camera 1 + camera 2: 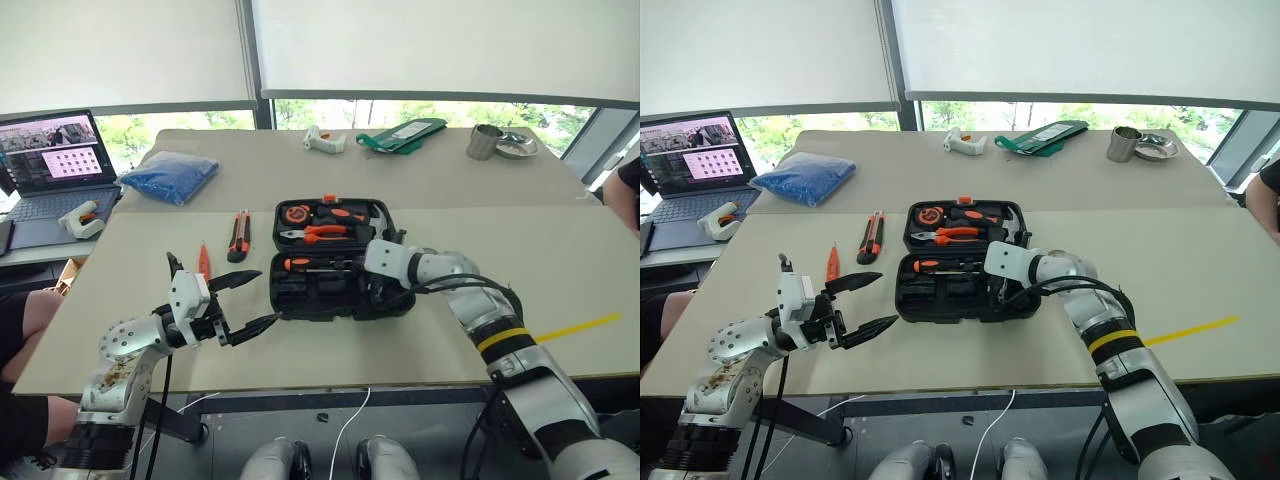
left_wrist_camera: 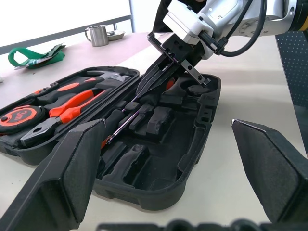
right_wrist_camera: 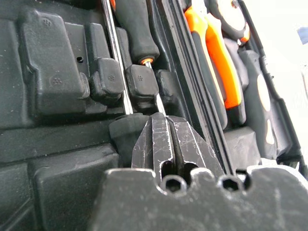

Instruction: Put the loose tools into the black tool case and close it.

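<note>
A: Black tool case (image 1: 335, 258) open flat, mid-table. Orange-and-black screwdriver (image 1: 318, 263) lying in a recess of the near half; pliers and tape measure seated in the far half.
B: Right gripper (image 2: 153, 83)?
A: Fingers pressed together, tips down on the screwdriver shaft inside the case. Pressing rather than carrying, by the look of it.
B: Advice for the seating?
A: Push straight down along the shaft line, not sideways; keep clear of the moulded clips. Check handle sunk flush before lifting off, or the lid may not shut.
B: Still outside the case?
A: Utility knife (image 1: 239, 235) just left of the case, slim orange tester screwdriver (image 1: 204, 262) further left.
B: Left gripper (image 1: 244, 303)?
A: Fingers spread wide, empty, hovering off the case's near-left corner.
</note>
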Motion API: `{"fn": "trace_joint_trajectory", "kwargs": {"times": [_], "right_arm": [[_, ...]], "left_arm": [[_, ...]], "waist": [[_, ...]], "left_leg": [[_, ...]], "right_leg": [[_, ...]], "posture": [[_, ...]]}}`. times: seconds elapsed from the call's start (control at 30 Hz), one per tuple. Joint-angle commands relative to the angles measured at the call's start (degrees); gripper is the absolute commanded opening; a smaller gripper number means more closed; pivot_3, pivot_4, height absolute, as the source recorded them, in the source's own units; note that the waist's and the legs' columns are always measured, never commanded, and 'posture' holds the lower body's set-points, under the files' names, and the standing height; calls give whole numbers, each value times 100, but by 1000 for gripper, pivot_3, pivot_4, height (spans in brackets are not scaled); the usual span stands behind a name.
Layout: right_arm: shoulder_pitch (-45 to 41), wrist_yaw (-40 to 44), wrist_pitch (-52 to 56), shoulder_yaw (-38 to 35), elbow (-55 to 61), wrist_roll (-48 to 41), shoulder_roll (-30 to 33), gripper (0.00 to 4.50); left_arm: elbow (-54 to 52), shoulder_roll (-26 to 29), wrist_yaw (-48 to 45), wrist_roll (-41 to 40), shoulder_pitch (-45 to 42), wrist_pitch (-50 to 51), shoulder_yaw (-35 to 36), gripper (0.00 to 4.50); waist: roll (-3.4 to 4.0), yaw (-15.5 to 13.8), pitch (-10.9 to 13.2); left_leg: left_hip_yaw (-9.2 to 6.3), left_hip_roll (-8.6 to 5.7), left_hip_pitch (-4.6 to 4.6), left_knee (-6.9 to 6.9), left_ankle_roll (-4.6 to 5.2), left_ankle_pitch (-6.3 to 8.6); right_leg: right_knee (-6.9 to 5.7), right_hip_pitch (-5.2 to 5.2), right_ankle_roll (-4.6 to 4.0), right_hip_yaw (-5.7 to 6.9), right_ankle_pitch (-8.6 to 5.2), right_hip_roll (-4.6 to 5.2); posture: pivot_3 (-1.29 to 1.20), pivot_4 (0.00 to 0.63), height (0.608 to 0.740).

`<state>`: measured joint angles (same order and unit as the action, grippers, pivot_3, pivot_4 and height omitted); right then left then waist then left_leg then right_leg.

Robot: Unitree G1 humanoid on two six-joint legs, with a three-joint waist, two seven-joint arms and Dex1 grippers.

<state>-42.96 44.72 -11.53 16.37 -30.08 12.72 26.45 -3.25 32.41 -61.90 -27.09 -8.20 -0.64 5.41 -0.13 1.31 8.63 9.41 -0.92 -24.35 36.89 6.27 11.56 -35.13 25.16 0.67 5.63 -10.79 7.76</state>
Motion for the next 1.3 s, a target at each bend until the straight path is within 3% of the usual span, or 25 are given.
{"fn": "trace_joint_trajectory", "kwargs": {"times": [0.03,0.13,0.27,0.4,0.5,0.57,0.7,0.83,0.9,0.97,1.07,1.1,1.17,1.3], "right_arm": [[141,411,335,-761,763,-1128,98,48],[620,1016,1745,-1314,1853,-2328,306,824],[1526,1282,2219,-1948,3008,-3165,726,2216],[2506,1919,1658,-2708,3817,-4176,758,3617],[3357,2222,952,-3009,4052,-4061,908,4451],[3763,2083,611,-3150,4092,-3831,921,4451],[4085,1912,923,-3404,4229,-4356,904,4451],[4010,1945,879,-3380,4172,-4364,1023,4451],[3851,1979,1026,-3352,4241,-4492,1094,4451],[3676,2049,1205,-3243,4363,-4630,1186,4451],[3445,2022,1346,-3069,4508,-4681,1211,4451],[3363,1997,1369,-3010,4550,-4673,1210,4451],[3224,1971,1482,-2913,4636,-4713,1217,4451],[3047,1898,1632,-2797,4734,-4674,1236,4451]], "left_arm": [[-134,146,119,-14,101,5,262,4500],[-128,271,222,-189,391,146,591,4500],[-175,389,489,-297,982,259,1258,4500],[-87,454,826,-332,1660,295,2014,4500],[-12,454,1098,-476,2175,576,2622,4500],[-9,457,1486,-351,2428,838,2871,4500],[-363,560,1811,-560,2687,1624,3047,4500],[-1233,1068,2568,-1422,2458,3829,2994,4500],[-1498,1287,2982,-1840,1889,4645,2843,4500],[-1487,1190,4051,-1862,693,5515,2489,4500],[-1526,1025,5253,-1084,-437,6158,1812,4500],[-1446,731,5633,-1045,-805,6424,1753,4500],[-1125,121,6196,-893,-1430,6575,1561,4500],[-500,-448,6663,-477,-2033,6833,1403,4500]], "waist": [[0,-8,0],[0,-24,0],[0,-64,0],[-1,-77,1],[-2,-88,1],[-6,-101,2],[-9,-139,4],[-26,-205,11],[-23,-252,13],[-18,-321,15],[-28,-362,12],[-29,-341,11],[-30,-335,12],[-67,-336,33]], "left_leg": [[-1,0,-3,-1,0,0],[-5,3,-17,-2,1,0],[-23,6,-23,-2,7,5],[-24,6,-23,-3,16,10],[-25,7,-22,-4,23,15],[-24,8,-21,-4,28,18],[-21,6,-18,-3,58,36],[-21,8,-20,-3,72,45],[-22,7,-23,-3,72,45],[-22,3,-25,-3,68,43],[-22,-4,-23,-4,41,26],[-22,-7,-19,-4,-6,-3],[-17,-12,-14,-8,-6,-3],[-19,-10,-30,-8,-2,-2]], "right_leg": [[0,-2,-1,-1,0,0],[3,-2,-5,-12,1,1],[15,3,-12,0,-4,4],[18,5,-10,-2,-7,6],[19,3,15,-2,-22,6],[24,2,23,-2,-39,6],[22,0,14,-7,-45,15],[18,2,18,-10,-41,14],[14,2,18,-10,-41,13],[12,4,21,-11,-38,15],[14,4,18,-10,-17,17],[16,0,30,-12,-5,16],[16,-5,13,-21,25,15],[14,-6,5,-10,26,8]], "posture": [[0,150,740],[0,150,740],[0,150,740],[0,150,740],[0,150,740],[0,150,740],[0,150,740],[0,150,740],[0,150,740],[0,150,740],[0,150,740],[0,150,740],[0,150,740],[0,150,740]]}}
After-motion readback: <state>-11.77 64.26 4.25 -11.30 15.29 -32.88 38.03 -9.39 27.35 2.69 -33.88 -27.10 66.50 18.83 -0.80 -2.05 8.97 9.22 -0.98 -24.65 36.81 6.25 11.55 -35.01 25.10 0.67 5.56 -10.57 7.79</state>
